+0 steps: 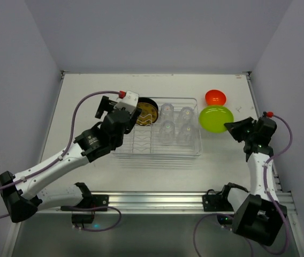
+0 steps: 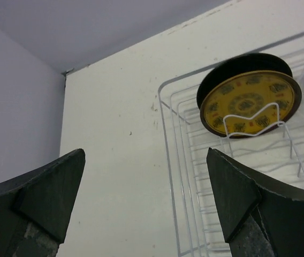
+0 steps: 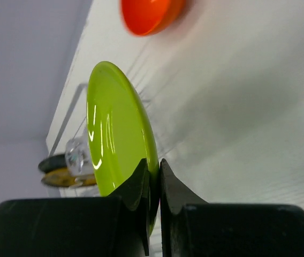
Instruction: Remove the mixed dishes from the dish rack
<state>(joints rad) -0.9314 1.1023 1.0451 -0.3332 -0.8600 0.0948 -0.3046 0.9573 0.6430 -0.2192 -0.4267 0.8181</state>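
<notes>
The clear dish rack point(image 1: 157, 153) lies mid-table. In its left end a black plate point(image 1: 146, 111) and a yellow patterned one stand on edge. Several clear tumblers point(image 1: 166, 110) stand in the right half. My left gripper point(image 1: 132, 119) hovers at the rack's left end, near the black plate. In its wrist view that gripper point(image 2: 145, 160) is open with nothing between the fingers. My right gripper point(image 3: 153, 168) is shut on the rim of the yellow-green plate point(image 1: 215, 119), just right of the rack. The orange-red bowl point(image 1: 215, 97) sits on the table behind it.
The rack's left wall point(image 2: 165, 139) runs between my left fingers, with bare white table to its left. Grey walls close in the table at the back and sides. In the right wrist view, a tumbler point(image 3: 77, 155) and the black plate point(image 3: 61, 172) show behind the green plate point(image 3: 114, 128).
</notes>
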